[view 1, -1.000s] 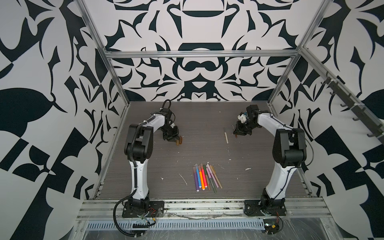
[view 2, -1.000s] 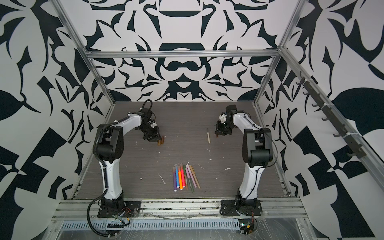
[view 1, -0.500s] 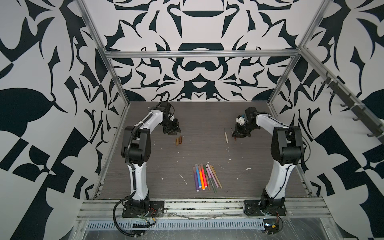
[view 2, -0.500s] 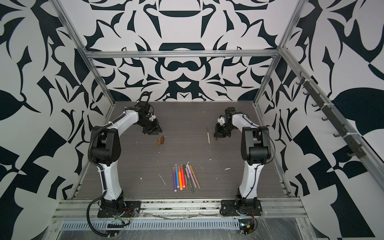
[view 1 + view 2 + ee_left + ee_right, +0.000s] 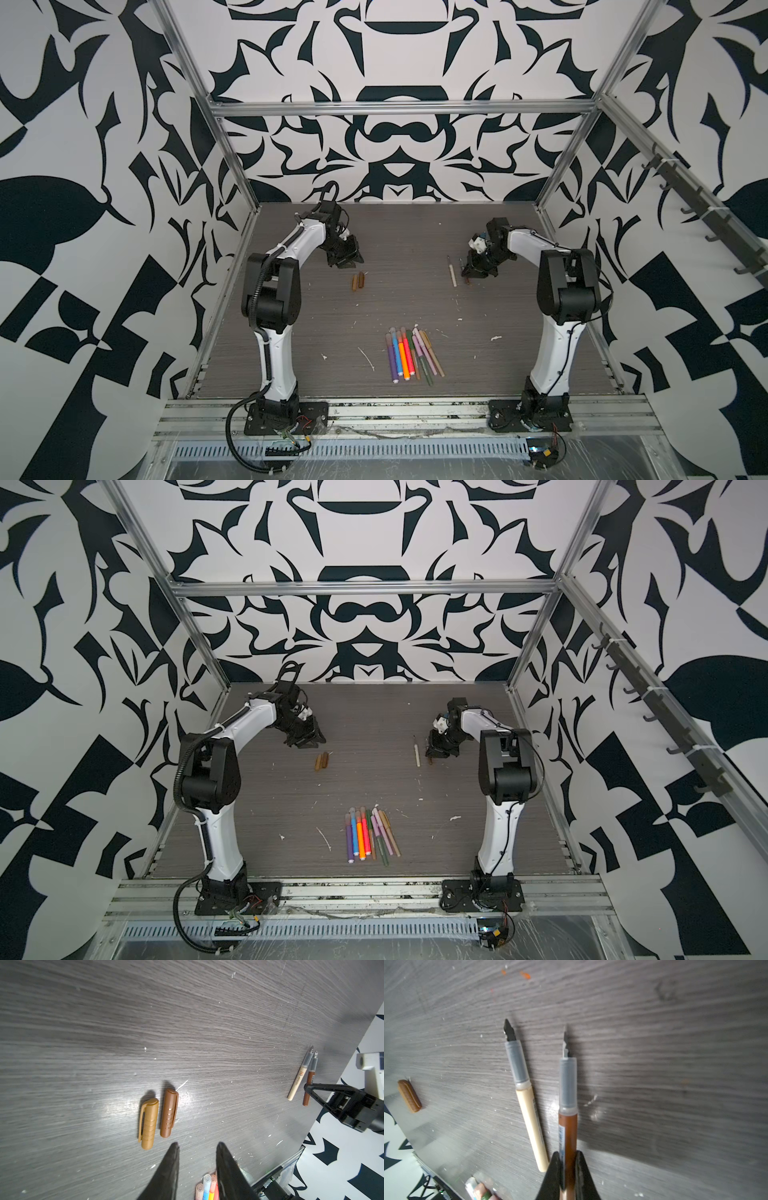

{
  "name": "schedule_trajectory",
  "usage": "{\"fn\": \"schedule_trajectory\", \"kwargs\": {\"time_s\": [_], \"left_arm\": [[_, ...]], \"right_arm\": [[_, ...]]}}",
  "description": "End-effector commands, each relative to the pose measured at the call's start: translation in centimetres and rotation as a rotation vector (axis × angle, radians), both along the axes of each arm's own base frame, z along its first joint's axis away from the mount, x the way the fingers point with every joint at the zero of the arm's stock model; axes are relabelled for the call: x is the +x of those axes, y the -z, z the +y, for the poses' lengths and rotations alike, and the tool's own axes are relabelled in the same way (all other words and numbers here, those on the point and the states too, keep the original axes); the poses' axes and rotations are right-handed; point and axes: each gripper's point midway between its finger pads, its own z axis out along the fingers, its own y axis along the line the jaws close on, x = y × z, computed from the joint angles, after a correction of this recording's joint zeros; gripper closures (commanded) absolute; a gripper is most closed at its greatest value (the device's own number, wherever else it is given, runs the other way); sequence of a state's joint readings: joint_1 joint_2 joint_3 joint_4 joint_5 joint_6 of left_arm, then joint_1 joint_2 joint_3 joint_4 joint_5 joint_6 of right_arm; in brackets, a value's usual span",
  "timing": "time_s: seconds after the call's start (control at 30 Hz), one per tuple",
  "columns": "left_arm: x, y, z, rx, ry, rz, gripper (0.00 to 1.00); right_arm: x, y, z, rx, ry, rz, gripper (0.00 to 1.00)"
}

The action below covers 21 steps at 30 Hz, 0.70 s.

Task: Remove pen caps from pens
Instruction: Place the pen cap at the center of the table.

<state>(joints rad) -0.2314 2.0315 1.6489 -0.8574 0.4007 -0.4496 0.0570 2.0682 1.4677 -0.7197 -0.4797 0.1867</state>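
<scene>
R gripper (image 5: 568, 1156), black fingers pointed down at the dark grey wood-grain table (image 5: 415, 249), straddles a slim brown plastic pen (image 5: 568, 1126) near its back end. The pen is uncapped, w/ a grey translucent grip section and a dark nib pointing away from the gripper. Fingers sit close on either side of the barrel, but the wrist view is blurred there, so it can't be told whether they clamp it or merely flank it.

Just beside that pen, on the side toward the L arm, lies a slim cream plastic pen (image 5: 529, 1118). It is also uncapped and flat on the table, its nib angled slightly away from the brown one.

L gripper (image 5: 198, 1145) hangs released above the table, jaws apart w/ nothing btwn them. Just ahead of its fingertips lie a short brown plastic cap (image 5: 168, 1113) and a short tan plastic cap (image 5: 148, 1124). Both have clips and lie side by side, roughly parallel and close to touching. Neither touches the fingers.

Well apart from both grippers, back toward the arm bases and roughly midway btwn them, rests a bunch of capped markers (image 5: 409, 353). It holds purple, blue, orange and pink-red markers plus thinner muted ones, packed side by side.
</scene>
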Motion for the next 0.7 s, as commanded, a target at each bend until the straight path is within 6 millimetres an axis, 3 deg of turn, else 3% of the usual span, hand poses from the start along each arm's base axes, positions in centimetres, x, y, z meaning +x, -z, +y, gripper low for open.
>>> {"fn": "schedule_trajectory", "kwargs": {"time_s": [0.0,0.5,0.67], "left_arm": [[-1.3,-1.3,0.1,-0.002,0.001,0.017,0.66],[-1.9,-1.6,0.3,0.002,0.008,0.011,0.66],[-1.6,-2.7,0.3,-0.007,-0.005,-0.034,0.66]], "right_arm": [[1.0,-1.8,0.9,0.016,-0.012,-0.048,0.69],[1.2,-2.0,1.4,0.040,0.007,-0.048,0.66],[0.5,-2.9,2.1,0.031,-0.006,-0.061,0.66]]}}
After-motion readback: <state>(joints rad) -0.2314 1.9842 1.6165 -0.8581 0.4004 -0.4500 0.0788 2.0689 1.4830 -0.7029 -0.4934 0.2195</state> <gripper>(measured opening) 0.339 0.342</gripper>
